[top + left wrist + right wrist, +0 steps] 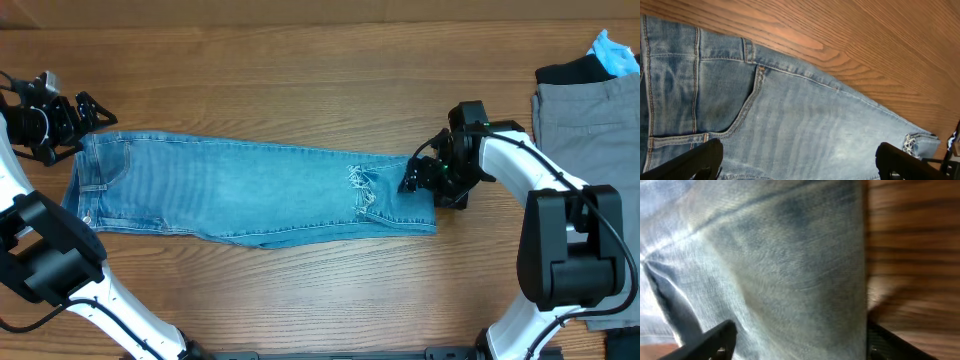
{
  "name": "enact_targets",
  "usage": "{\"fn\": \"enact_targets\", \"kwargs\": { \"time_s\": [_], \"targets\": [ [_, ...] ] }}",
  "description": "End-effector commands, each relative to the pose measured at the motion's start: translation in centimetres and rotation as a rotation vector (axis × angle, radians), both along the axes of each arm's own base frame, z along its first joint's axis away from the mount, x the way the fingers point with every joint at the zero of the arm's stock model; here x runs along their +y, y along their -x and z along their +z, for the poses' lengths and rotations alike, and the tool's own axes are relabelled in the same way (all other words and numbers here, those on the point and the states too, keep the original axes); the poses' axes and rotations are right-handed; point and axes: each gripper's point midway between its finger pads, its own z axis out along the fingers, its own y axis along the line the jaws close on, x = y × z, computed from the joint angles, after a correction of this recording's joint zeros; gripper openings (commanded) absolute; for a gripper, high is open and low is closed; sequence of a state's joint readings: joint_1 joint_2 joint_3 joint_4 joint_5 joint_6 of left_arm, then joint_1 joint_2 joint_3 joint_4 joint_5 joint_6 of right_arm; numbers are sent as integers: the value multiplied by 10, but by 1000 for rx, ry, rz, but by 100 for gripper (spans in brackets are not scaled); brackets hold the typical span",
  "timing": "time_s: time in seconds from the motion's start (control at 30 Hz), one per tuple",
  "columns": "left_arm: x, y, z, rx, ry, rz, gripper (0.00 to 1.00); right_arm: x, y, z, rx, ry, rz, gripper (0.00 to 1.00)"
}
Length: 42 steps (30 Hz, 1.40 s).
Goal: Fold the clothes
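The light-blue faded jeans [250, 190] lie flat across the table, folded lengthwise, with the waist at the left and the hems at the right. My left gripper [92, 112] is open just above the waistband corner. In the left wrist view [797, 157] its fingers are spread wide over the front pocket area [715, 95]. My right gripper [412, 180] is open at the hem end. In the right wrist view [800, 337] its fingers straddle the denim leg [790, 270] and hold nothing.
Grey shorts [590, 120] lie at the right edge of the table. A black garment [572, 70] and a light-blue item [615, 48] lie behind them. Bare wood table [300, 90] lies beyond and in front of the jeans.
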<state>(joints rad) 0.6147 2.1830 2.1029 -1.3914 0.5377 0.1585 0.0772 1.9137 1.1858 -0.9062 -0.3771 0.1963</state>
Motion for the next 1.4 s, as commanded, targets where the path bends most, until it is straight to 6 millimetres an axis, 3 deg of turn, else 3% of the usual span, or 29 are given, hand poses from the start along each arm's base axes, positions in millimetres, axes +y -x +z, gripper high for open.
{"fn": "enact_targets", "kwargs": {
  "time_s": [0.0, 0.1, 0.17, 0.3, 0.4, 0.6, 0.67, 0.77, 1.0, 1.37],
  "targets": [
    [-1, -4, 0, 1, -6, 0, 100, 7, 13, -15, 61, -47, 10, 55],
    [-1, -3, 0, 4, -4, 0, 100, 6, 13, -15, 64, -45, -1, 20],
    [0, -3, 0, 6, -8, 1, 100, -3, 11, -17, 76, -9, -50, 4],
    [0, -3, -1, 10, -13, 2, 100, -35, 4, -17, 87, 127, -140, 4],
    [0, -3, -1, 10, -13, 2, 100, -65, 0, -5, 86, 243, -185, 4],
    [1, -3, -1, 9, -14, 2, 100, -116, -12, 43, 45, 476, -267, 4],
    [1, -3, -1, 9, -14, 2, 100, -123, -13, 63, 39, 532, -262, 4],
    [1, -3, -1, 8, -15, 1, 100, -113, -16, 75, 28, 539, -229, 4],
    [1, -3, -1, 6, -15, 2, 100, -86, -30, 81, -69, 658, -170, 4],
    [1, -3, -1, 8, -19, 2, 100, 7, -33, 76, -179, 537, -5, 4]
  ]
}}
